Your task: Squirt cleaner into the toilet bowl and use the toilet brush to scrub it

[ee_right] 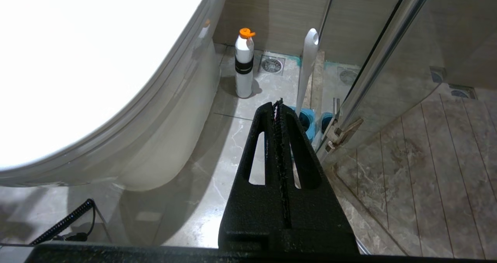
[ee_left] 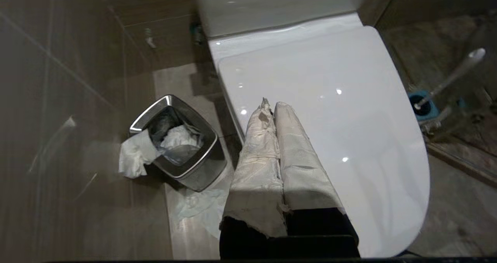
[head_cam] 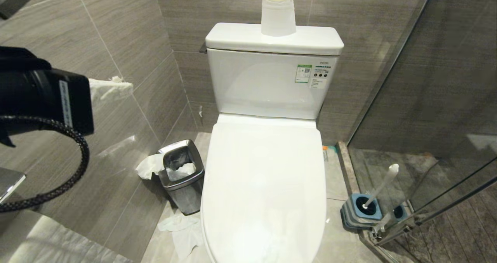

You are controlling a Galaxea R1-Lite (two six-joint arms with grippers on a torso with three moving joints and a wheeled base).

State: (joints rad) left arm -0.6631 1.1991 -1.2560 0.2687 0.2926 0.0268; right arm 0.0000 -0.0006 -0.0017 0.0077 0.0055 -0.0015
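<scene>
Head view hides the toilet bowl (head_cam: 264,185) under its lid; left gripper (ee_left: 271,107) closed, empty; right gripper (ee_right: 278,103) closed.

Head view, upper centre-right of frame: the cistern (head_cam: 268,84) of the toilet bowl (head_cam: 264,193) carries a small grey brand mark near its top right corner, reading roughly "TOTO", not fully certain. Below it, a green-bordered sticker (head_cam: 303,73) with a QR-type code; its print too small to read. Beside it, a white label (head_cam: 319,77) with a row of dark round icons; text illegible. Wrist views: no readable text.
</scene>
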